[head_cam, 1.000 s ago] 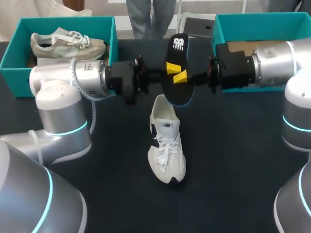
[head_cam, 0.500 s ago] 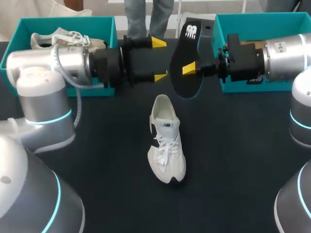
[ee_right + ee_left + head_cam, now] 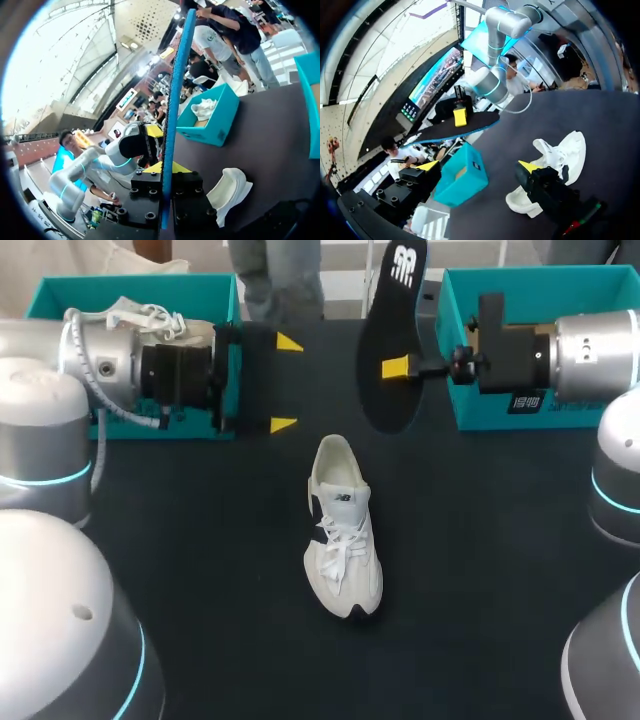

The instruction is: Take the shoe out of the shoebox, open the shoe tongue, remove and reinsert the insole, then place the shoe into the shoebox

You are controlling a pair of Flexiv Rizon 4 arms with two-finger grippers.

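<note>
**Over the dark table [image 3: 480,570], the right gripper [image 3: 397,367] holds the insole [image 3: 390,325]**

The black insole stands up on end in the air, between the two boxes. The right gripper has its two fingers pinched on the insole from both sides, near the middle. The right wrist view shows the insole [image 3: 172,115] edge-on. It has a blue rim and sits tight between the fingers.

The left gripper [image 3: 286,383] is just beside the left shoebox [image 3: 130,282]. Its fingers are wide apart and nothing is between them. It points across at the insole and does not touch it.

The white shoe [image 3: 343,540] lies on the table, out of both boxes, about in the middle. Its heel end is on the side nearest the insole. Its toe points back to the robot. White laces run down its top.

Another pale shoe [image 3: 140,320] sits inside the left shoebox. The right shoebox [image 3: 540,280] is at the far right of the table, and the right arm reaches out in front of it. Both boxes are blue-green.
</note>
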